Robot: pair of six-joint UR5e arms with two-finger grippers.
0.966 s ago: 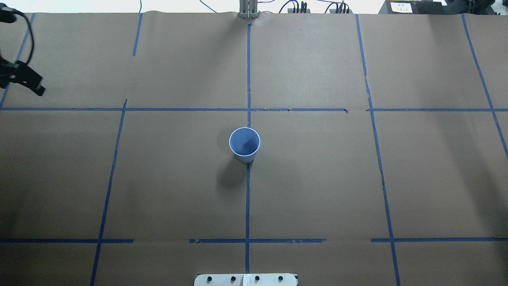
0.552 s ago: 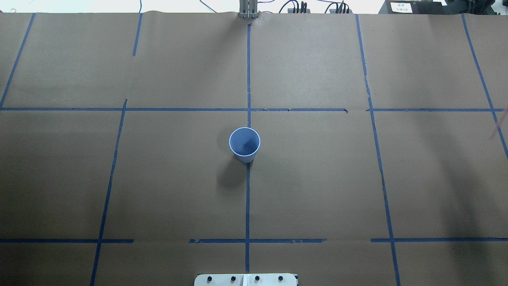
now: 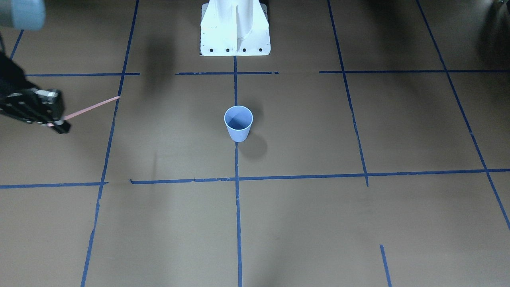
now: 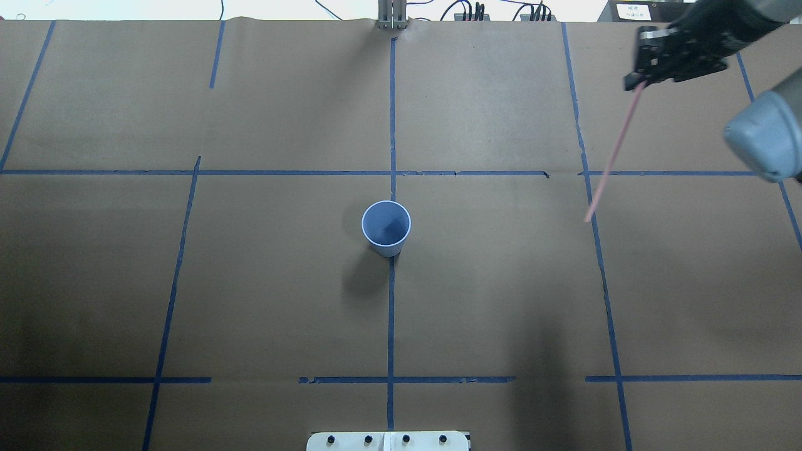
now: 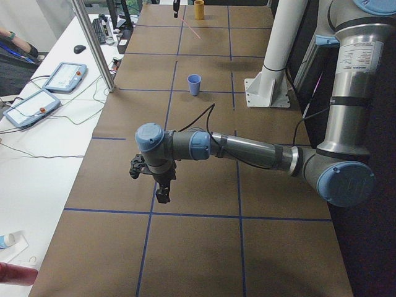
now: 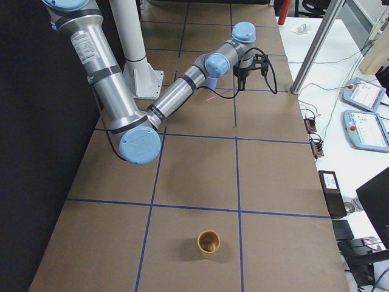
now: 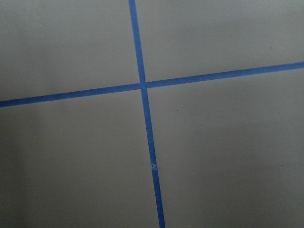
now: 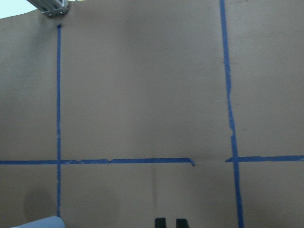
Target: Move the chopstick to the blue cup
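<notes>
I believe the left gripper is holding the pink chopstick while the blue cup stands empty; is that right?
Not quite: the right gripper holds the chopstick, as the overhead exterior view shows; the blue cup does stand empty.

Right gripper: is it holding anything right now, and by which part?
Yes. The right gripper pinches the chopstick at one end; the rest of the thin pink stick juts free, well short of the blue cup.

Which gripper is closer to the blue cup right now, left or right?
Right. The right gripper, holding the chopstick, hangs out to the blue cup's right, within the overhead view. The left gripper is farther, near the table's left end, outside that view.
</notes>
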